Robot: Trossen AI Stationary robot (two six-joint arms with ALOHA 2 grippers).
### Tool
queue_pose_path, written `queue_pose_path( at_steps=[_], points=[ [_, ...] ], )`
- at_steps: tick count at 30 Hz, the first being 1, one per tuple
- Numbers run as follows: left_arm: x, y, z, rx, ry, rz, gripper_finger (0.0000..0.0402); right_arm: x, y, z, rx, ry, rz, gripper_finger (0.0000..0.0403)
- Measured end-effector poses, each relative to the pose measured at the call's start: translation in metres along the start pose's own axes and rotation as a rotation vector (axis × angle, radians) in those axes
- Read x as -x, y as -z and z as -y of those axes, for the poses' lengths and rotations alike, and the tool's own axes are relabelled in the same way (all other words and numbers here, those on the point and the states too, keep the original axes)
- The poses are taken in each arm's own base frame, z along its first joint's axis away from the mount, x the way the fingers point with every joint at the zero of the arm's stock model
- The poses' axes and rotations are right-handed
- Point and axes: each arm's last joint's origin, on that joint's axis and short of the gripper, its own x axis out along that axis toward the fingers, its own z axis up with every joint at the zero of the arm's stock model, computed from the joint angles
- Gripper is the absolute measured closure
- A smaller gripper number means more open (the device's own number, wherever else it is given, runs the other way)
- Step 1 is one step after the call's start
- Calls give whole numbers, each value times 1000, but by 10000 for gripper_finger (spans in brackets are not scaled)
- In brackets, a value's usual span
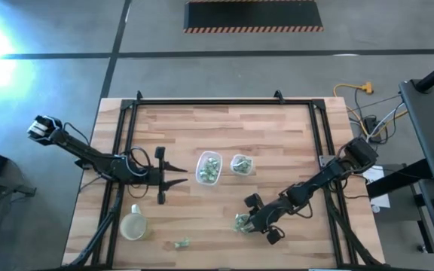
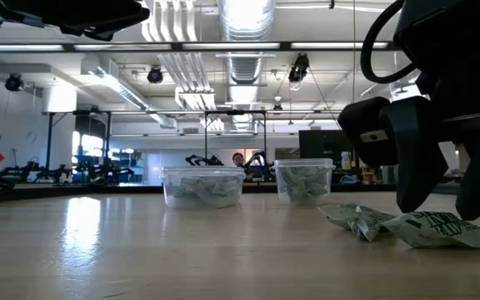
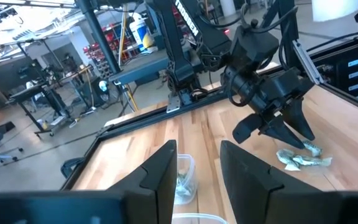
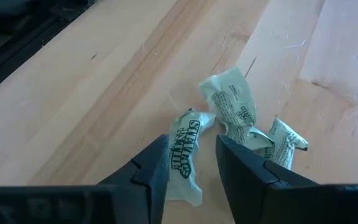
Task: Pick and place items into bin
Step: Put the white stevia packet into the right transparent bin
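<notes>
Right up against my right wrist cam, the right gripper (image 4: 191, 163) hangs low over a small pile of crinkly wrapped packets (image 4: 235, 134) on the wooden table (image 1: 292, 128), fingers spread with one packet's end sitting between the tips. Nothing's pinched yet, so I'd drop straight down, centre on that one packet and close slowly so its neighbours don't come along. Then the two clear containers (image 1: 209, 167) mid-table, both already holding packets, well apart from the pile. My left gripper (image 1: 173, 175) waits beside them, fingers parted, empty. Smallest: one stray packet (image 1: 181, 242) near the front edge.
</notes>
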Motion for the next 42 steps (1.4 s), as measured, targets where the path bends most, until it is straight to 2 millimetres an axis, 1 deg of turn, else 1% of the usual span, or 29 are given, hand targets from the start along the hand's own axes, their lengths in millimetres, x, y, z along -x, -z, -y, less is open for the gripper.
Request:
queue_pose_path(
  at_steps=[5, 13, 20, 25, 31, 33, 35, 38, 42],
  points=[
    [0, 0, 0, 0, 0, 0, 295, 0, 0, 0, 0, -1, -3, 289],
    [0, 0, 0, 1, 0, 0, 295, 0, 4, 0, 0, 1, -44, 316],
    [0, 0, 0, 1, 0, 0, 295, 0, 4, 0, 65, 0, -43, 356],
    [0, 0, 0, 1, 0, -1, 295, 0, -4, 0, 121, -1, -17, 390],
    [0, 1, 0, 0, 0, -2, 295, 3, -16, -1, 180, 1, 16, 394],
    [-1, 1, 1, -2, 2, -6, 295, 7, -21, -1, 216, 7, 10, 394],
    [-1, 2, 1, -3, 2, -7, 295, 15, -27, 0, 244, 65, -18, 394],
    [-4, 2, 2, -1, 1, -3, 295, 34, -35, 5, 269, 217, -69, 394],
    [-6, 1, 4, 2, -3, 9, 295, 64, -47, 11, 283, 459, -72, 394]
  ],
)
